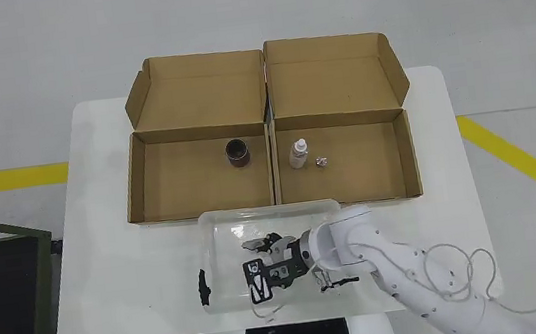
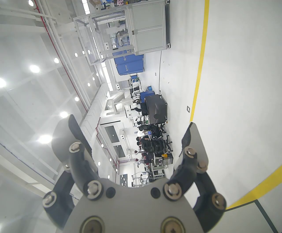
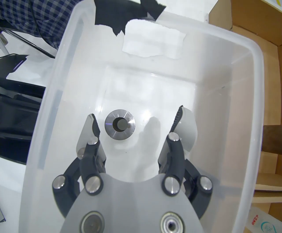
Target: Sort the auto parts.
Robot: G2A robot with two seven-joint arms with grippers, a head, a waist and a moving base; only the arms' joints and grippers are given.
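Right gripper (image 3: 136,113), fingers spread wide and holding nothing, sits inside a clear plastic bin (image 1: 218,236) at the table's near edge. A round metal part (image 3: 120,127) lies on the bin floor between the fingers, close to one. Left gripper (image 2: 131,121) is also spread wide, empty. Farther off, the left cardboard box (image 1: 149,182) holds a dark cylinder (image 1: 236,153), the right cardboard box (image 1: 389,167) a white bottle (image 1: 298,152)

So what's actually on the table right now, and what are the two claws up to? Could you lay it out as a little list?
table: white, carrying two open cardboard boxes and a clear bin
first box: one dark cylinder
second box: small white bottle, small metal piece
bin contents: metal ring on the floor
right gripper: open, down in the bin, ring beside one finger, not gripped
left gripper: open, empty, facing the room
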